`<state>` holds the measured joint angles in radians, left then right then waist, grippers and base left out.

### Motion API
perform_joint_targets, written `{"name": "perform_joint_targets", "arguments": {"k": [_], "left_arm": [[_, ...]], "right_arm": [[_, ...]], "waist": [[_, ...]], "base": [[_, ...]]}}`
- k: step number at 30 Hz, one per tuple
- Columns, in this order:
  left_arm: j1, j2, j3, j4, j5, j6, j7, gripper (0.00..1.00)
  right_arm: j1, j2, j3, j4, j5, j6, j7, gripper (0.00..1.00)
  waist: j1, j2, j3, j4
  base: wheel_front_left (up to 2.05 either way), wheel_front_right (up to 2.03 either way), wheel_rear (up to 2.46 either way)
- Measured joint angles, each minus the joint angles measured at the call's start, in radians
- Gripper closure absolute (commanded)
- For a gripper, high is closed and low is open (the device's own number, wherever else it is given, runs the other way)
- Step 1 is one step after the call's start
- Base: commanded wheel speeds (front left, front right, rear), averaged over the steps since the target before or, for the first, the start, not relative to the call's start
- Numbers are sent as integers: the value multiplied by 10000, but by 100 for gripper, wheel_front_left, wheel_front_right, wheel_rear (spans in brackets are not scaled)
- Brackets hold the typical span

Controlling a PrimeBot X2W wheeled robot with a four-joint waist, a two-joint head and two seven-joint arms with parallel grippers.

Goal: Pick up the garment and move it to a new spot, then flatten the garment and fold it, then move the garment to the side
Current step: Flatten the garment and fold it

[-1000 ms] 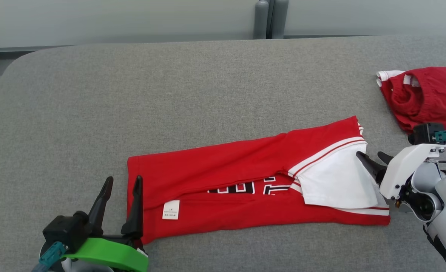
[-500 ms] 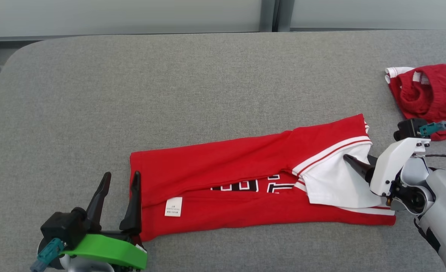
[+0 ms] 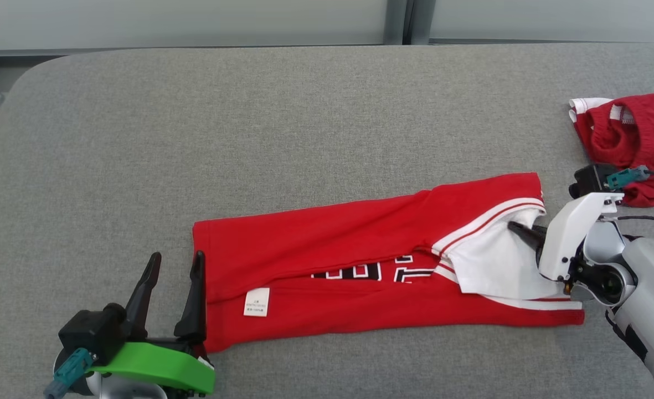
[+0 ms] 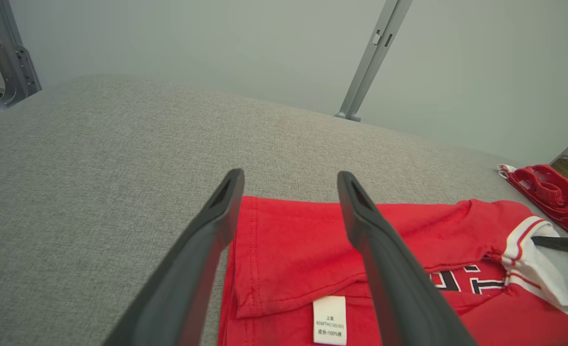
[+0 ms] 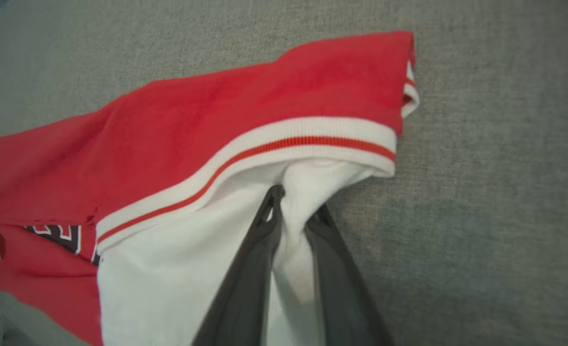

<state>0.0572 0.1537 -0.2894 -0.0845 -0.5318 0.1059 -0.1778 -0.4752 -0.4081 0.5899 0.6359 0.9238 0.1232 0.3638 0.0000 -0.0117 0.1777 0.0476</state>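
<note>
The red garment (image 3: 332, 249) lies as a long folded strip across the grey table, with a white sleeve (image 3: 487, 266) at its right end and a white label near its left end. My right gripper (image 3: 518, 228) sits on that sleeve under the striped cuff. In the right wrist view its fingers (image 5: 259, 250) are closing on a bunched ridge of white cloth of the garment (image 5: 264, 96). My left gripper (image 3: 176, 256) stands open at the garment's left edge. In the left wrist view my left gripper (image 4: 289, 177) straddles the far left corner of the garment (image 4: 288, 250).
A second red garment (image 3: 631, 138) lies crumpled at the table's right edge, just beyond my right wrist. The grey padded table (image 3: 249, 111) stretches wide behind and to the left. A metal post (image 3: 398, 22) stands at the far edge.
My right gripper has pushed further onto the white sleeve and its fingers are closing on the cloth, bunching it. The left gripper has stayed put. The head camera shifted slightly.
</note>
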Motion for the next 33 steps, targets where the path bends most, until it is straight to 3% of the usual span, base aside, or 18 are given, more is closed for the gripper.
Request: {"name": "perform_joint_targets", "arguments": {"k": [13,33], "left_arm": [[3,-23,268,8,0,12,-2,0],[261,-19,274,19,0,15,-2,0]], "right_arm": [[-347,-500,610,-286,-2,13,-408,100],[-762,-2019,1041,-487,17,13,-729,100]], "waist": [[0,0,-144,-240],[-1,0,-720,-1095]], "base": [[0,0,0],[0,0,0]]}}
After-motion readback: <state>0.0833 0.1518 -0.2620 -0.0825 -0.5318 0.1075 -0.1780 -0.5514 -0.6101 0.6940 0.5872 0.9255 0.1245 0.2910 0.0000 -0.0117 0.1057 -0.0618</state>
